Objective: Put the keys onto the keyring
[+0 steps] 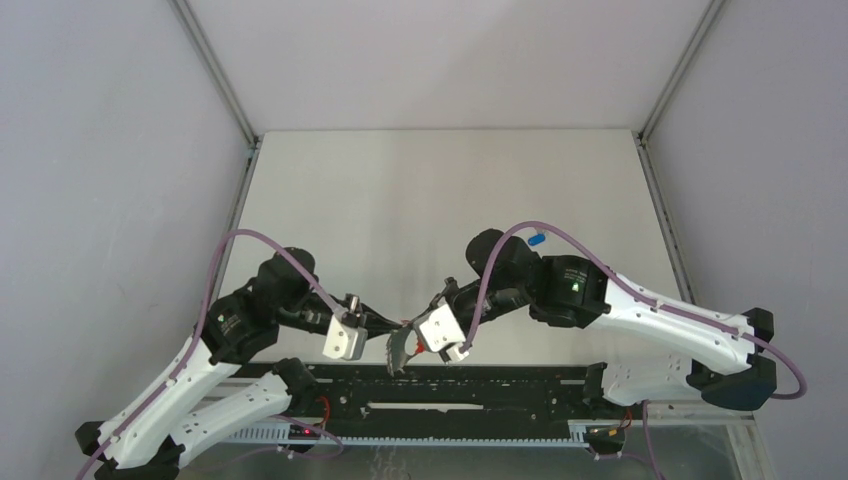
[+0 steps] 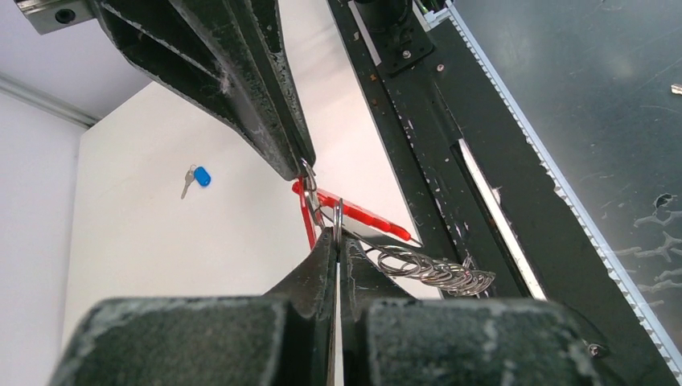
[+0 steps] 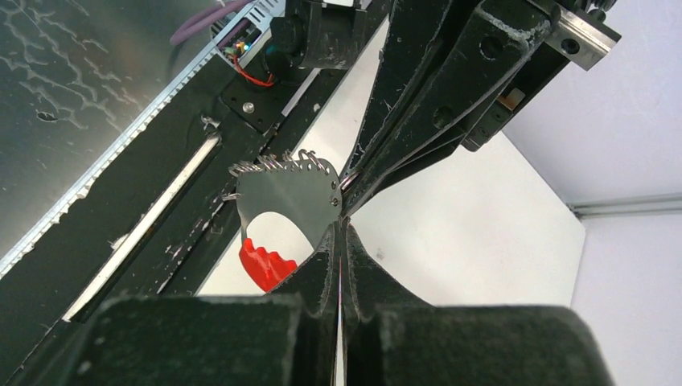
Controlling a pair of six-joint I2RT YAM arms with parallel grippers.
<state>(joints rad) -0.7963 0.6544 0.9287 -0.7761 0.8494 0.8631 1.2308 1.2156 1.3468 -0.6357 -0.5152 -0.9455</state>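
Because the left gripper (image 2: 336, 241) and the right gripper (image 3: 339, 237) are both pinched tight on thin slivers of silver metal at almost one spot, tip against tip, any small mismatch in their pulls would act straight on the keyring (image 3: 285, 193) held between them. Its ring cluster (image 2: 434, 273) and red band (image 2: 358, 214) hang in the air off the fingertips, above the black rail (image 2: 402, 161) at the near edge of the table (image 2: 161, 241).

Each grip looks shallow, so a twist or a tug apart could let the metal slide out. The keyring would then drop onto the rail, or into its slot, where it would be awkward to retrieve. Whether either sliver is a ring or a key blade cannot be told, and the red-tagged key cannot be told apart from the red band.

The blue-tagged key (image 2: 198, 176) lies well away on the table, not yet threaded. Releasing one gripper to fetch it would leave the keyring on a single thin hold.
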